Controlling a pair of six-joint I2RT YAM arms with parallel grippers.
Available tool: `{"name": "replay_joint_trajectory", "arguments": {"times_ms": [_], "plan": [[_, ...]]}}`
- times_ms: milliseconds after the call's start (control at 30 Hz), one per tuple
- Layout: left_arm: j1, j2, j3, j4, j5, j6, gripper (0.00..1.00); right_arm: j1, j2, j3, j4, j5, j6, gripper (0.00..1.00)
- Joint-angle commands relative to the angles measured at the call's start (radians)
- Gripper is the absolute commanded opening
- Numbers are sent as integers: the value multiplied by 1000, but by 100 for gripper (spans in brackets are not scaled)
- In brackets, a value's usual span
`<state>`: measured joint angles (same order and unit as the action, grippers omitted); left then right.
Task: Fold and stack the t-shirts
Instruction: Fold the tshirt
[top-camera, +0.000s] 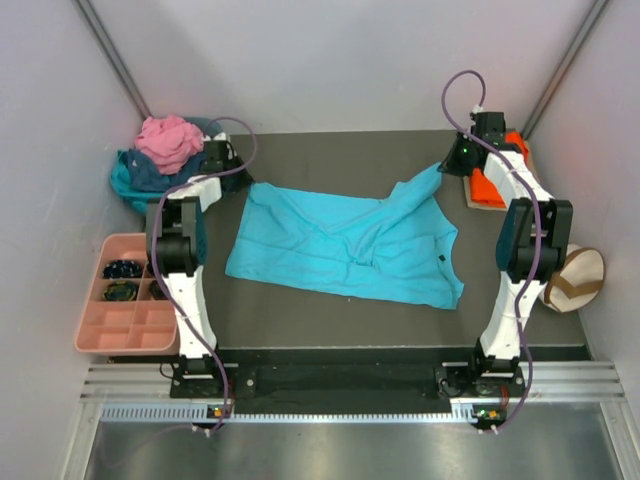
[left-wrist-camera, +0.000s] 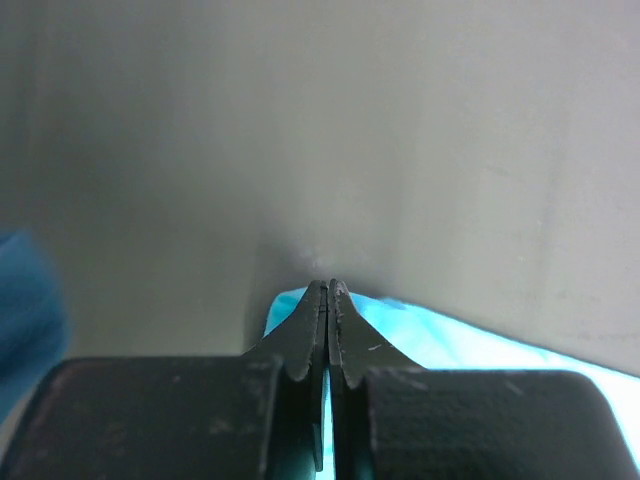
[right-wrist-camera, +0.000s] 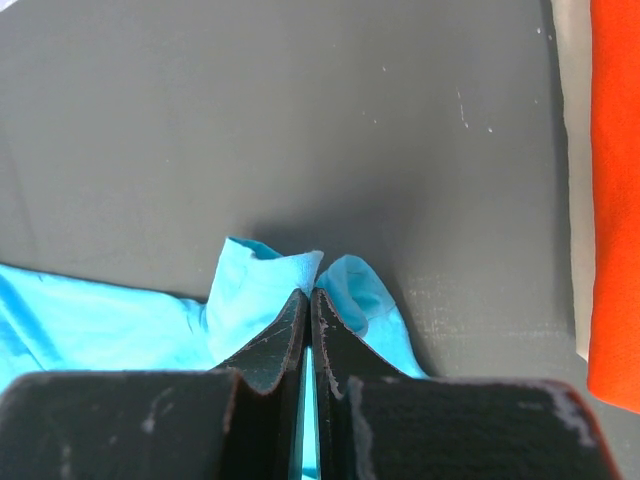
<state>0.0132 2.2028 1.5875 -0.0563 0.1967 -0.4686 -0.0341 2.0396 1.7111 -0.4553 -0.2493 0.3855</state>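
A bright turquoise t-shirt (top-camera: 345, 245) lies spread and wrinkled on the dark mat. My left gripper (top-camera: 240, 180) is at its back left corner. In the left wrist view, that gripper (left-wrist-camera: 328, 285) is shut on a thin fold of turquoise cloth (left-wrist-camera: 450, 335). My right gripper (top-camera: 445, 168) is at the shirt's back right corner, shut on a bunched edge of the turquoise cloth (right-wrist-camera: 265, 285) in the right wrist view (right-wrist-camera: 308, 293). A pink shirt (top-camera: 168, 140) tops a pile of navy and teal shirts (top-camera: 135, 180) at the back left. An orange shirt (top-camera: 490, 185) lies at the back right.
A pink compartment tray (top-camera: 125, 320) sits at the left edge beside the left arm. A cream bag with a brown strap (top-camera: 575, 278) lies at the right edge. White walls enclose the mat on three sides.
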Motion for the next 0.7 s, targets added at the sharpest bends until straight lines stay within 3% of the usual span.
{"name": "replay_joint_trajectory", "arguments": {"times_ms": [0, 667], "plan": [[8, -144, -56, 47, -34, 25, 0, -3, -82, -34, 35, -2, 0, 0], [22, -156, -110, 115, -3, -19, 0, -3, -486, -356, 70, 90, 156, 0]]}}
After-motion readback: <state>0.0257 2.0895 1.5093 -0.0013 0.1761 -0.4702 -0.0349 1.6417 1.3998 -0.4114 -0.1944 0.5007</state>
